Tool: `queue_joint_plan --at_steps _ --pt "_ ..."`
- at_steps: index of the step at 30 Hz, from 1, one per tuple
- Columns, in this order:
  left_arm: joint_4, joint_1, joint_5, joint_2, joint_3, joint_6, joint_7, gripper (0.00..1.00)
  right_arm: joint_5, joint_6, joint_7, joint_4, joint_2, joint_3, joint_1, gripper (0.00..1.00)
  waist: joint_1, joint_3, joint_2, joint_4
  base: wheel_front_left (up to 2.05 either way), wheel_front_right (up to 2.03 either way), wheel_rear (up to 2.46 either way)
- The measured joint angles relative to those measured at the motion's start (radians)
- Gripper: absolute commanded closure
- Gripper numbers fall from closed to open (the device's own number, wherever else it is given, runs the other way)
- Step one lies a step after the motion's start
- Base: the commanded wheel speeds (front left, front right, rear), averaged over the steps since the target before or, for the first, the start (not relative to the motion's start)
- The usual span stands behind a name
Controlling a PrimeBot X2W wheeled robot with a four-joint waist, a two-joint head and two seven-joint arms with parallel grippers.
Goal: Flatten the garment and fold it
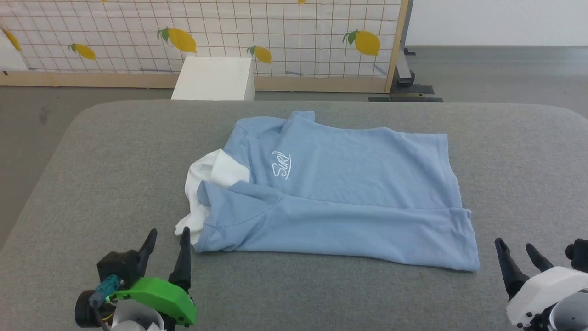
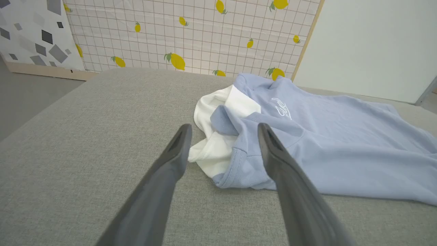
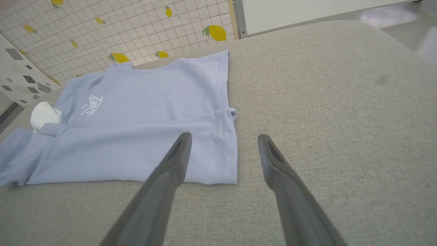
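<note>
Two grippers wait with fingers spread and empty in the head view. The left gripper (image 1: 169, 231) sits just beside the garment (image 1: 340, 193) at its near collar-end corner, and the right gripper (image 1: 513, 244) is near the hem corner. The shirt lies mid-way across the grey table (image 1: 115, 151) with its near long side doubled over. If the two arms pull unevenly, the soft cloth will likely skew rather than flatten. Its long axis runs across the table, collar end toward the robot's left and hem toward the right.

In the left wrist view, the parted fingers (image 2: 170, 160) frame the bunched white collar and a blue sleeve edge. Closing here could catch several layers at once and drag the whole heap instead of opening it. The collar end points at this gripper.

In the right wrist view, the open fingers (image 3: 283, 171) straddle the hem corner, where two layers stack. A shallow pinch may lift only the top layer, or slip off. The hem edge runs away from the camera, and the logo lies at the far end.
</note>
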Motion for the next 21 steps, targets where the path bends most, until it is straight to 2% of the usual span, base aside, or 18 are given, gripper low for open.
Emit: queue_joint_plan --at_steps 4,13,17,21 --pt "0.041 -0.054 0.031 0.007 -0.062 0.012 0.176 0.00 -0.003 0.000 -0.002 0.003 0.005 -0.004 0.000 0.00 0.0000 0.016 0.0000 0.001 0.00 0.00 0.00" --pt "0.161 -0.318 0.001 0.001 -0.121 0.065 0.697 0.00 -0.014 0.000 0.012 0.005 0.019 -0.012 -0.023 0.00 0.0000 0.088 0.0000 -0.004 0.00 0.00 0.00" --pt "0.228 -0.383 -0.014 0.000 -0.120 0.091 0.838 0.00 -0.015 0.000 0.012 0.004 0.027 -0.003 -0.056 0.00 0.0000 0.132 0.0000 -0.013 0.00 0.00 0.00" --pt "0.281 -0.406 -0.009 0.008 -0.126 0.106 0.887 0.00 -0.015 0.000 0.011 0.005 0.027 0.008 -0.082 0.00 0.0000 0.175 0.0000 -0.026 0.00 0.00 0.00"
